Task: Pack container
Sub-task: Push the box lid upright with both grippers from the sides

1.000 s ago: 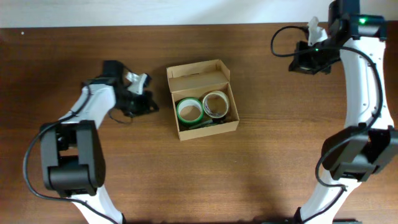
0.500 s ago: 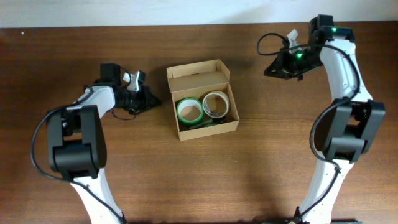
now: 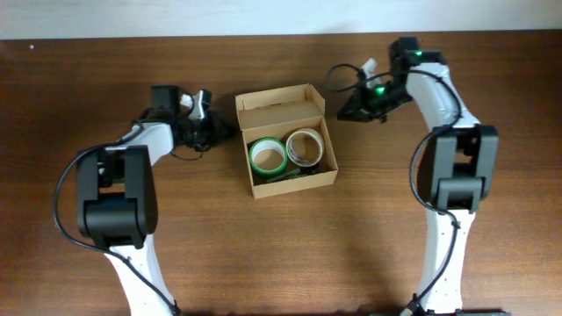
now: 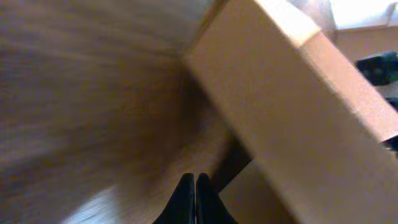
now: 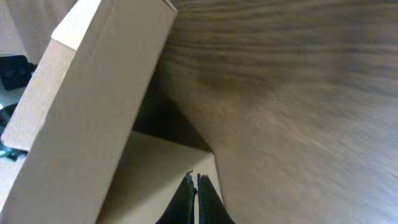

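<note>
The container [image 3: 263, 109] is a tan cardboard box in the middle of the table, its flap lid standing open at the far side. Inside lie a green tape roll [image 3: 267, 156] and a grey-white tape roll [image 3: 304, 146]. My left gripper [image 3: 224, 133] is shut and empty, its tips close to the box's upper left wall; the box [image 4: 298, 106] fills the right side of the left wrist view. My right gripper [image 3: 342, 115] is shut and empty by the box's upper right corner; the box [image 5: 81, 112] shows in the right wrist view beside the fingertips [image 5: 194, 180].
The dark wooden table [image 3: 395, 228] extends round the box on all sides. A pale wall edge [image 3: 263, 17] runs along the far side of the table.
Both arms have swung inward toward the box: the left gripper moved right to its left wall, the right gripper moved left and down to its right corner. The box has not moved.
</note>
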`<state>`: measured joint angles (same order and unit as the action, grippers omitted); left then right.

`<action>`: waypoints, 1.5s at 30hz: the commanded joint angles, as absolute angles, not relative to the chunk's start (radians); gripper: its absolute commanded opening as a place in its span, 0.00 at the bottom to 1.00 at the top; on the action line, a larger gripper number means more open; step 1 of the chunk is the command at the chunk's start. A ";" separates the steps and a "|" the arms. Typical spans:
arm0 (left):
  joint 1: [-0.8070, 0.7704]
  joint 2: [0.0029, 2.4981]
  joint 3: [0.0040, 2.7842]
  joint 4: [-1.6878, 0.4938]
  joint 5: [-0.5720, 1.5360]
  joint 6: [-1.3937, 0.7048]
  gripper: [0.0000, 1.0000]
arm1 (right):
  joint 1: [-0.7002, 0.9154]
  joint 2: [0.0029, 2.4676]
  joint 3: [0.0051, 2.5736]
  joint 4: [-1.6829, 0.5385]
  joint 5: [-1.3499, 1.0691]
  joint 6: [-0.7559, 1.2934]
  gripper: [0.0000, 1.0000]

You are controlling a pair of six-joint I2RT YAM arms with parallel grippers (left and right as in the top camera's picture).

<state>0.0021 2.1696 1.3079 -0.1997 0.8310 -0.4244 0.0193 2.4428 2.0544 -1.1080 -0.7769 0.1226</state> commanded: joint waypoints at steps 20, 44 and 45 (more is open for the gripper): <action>-0.017 2.202 1.325 0.230 0.929 -0.658 0.02 | 0.032 2.518 2.047 -0.918 -1.148 0.139 0.04; -0.070 2.197 1.543 0.013 0.996 -0.492 0.02 | -0.004 2.405 2.207 -1.169 -1.094 -0.053 0.04; -0.073 2.197 1.554 -0.020 0.991 -0.468 0.02 | -0.001 2.403 2.219 -1.183 -1.087 -0.057 0.04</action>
<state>-0.0612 2.1921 1.5089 0.0254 0.9939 -0.5770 -0.0158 2.4645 2.1639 -1.1622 -1.1118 -0.0074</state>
